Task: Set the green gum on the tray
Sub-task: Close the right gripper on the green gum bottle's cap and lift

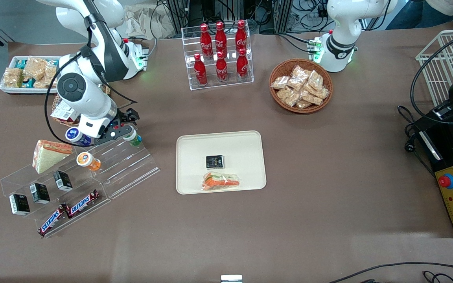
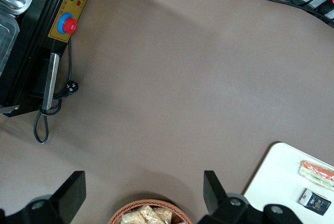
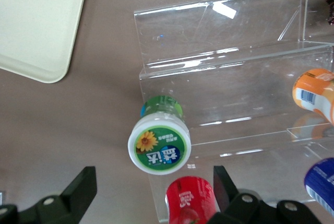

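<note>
The green gum (image 1: 133, 138) stands at the end of the middle step of a clear acrylic stand (image 1: 128, 165), on the end nearest the tray. Its white lid with a green label (image 3: 159, 144) faces my wrist camera. My gripper (image 1: 125, 126) hangs just above it, open, with a black fingertip (image 3: 79, 186) on either side. The gum lies just past the fingertips and touches neither. A red bottle (image 3: 190, 201) shows in the gap between them. The cream tray (image 1: 226, 143) lies mid-table beside the stand, holding a small black packet (image 1: 215, 161) and a wrapped sandwich (image 1: 221, 181); its corner (image 3: 36, 20) shows in the wrist view.
An orange bottle (image 1: 89, 160) and a blue one (image 1: 75, 135) share the stand with a sandwich (image 1: 49, 155), black boxes (image 1: 39, 192) and Snickers bars (image 1: 69, 212). Farther from the camera stand a cola rack (image 1: 220, 53), a wicker snack basket (image 1: 301, 86) and a white snack basket (image 1: 26, 74).
</note>
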`<state>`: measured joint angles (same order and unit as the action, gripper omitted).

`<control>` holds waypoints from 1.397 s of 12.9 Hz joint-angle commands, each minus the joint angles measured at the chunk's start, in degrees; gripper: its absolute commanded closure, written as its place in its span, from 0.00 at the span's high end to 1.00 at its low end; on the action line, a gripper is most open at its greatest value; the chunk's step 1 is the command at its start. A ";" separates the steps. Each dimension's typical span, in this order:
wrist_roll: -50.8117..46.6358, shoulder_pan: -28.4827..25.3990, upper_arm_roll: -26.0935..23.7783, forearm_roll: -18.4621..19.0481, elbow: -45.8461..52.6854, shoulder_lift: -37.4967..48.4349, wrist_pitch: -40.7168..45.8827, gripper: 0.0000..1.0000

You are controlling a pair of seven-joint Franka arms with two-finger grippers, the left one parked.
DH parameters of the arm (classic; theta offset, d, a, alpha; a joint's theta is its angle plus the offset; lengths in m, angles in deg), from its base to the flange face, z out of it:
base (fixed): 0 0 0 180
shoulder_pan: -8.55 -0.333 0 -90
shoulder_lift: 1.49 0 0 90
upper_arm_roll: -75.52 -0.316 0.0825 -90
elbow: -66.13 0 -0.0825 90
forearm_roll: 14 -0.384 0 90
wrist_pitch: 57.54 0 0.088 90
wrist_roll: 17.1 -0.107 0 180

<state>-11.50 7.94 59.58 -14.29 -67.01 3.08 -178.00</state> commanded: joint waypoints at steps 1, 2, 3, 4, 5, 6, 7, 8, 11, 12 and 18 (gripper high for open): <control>0.55 0.26 -0.50 0.20 -1.60 -1.40 -3.98 0.99; 0.55 0.26 -0.50 0.20 -1.69 -1.93 -4.69 0.99; 0.55 0.26 -0.50 0.20 -1.69 -2.20 -4.87 0.99; 0.46 0.26 -0.50 0.12 -1.69 -2.73 -5.39 0.99; 0.46 0.26 -0.50 0.20 -1.77 -3.51 -6.62 0.99; 0.46 0.26 -0.50 0.20 -2.21 -4.04 -7.41 0.99; 0.37 0.26 -0.50 0.20 -2.30 -4.14 -7.77 0.99; 0.37 0.26 -0.50 0.20 -2.30 -4.22 -7.77 0.99; 0.46 0.26 -0.50 0.29 -2.30 -4.23 -7.77 0.74; 0.46 0.26 -0.50 0.38 -2.30 -4.22 -7.77 0.58; 0.63 0.35 -0.50 0.38 -2.13 -4.14 -7.34 0.37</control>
<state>-11.36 7.95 59.33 -14.28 -68.88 -1.38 -184.91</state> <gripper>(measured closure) 0.410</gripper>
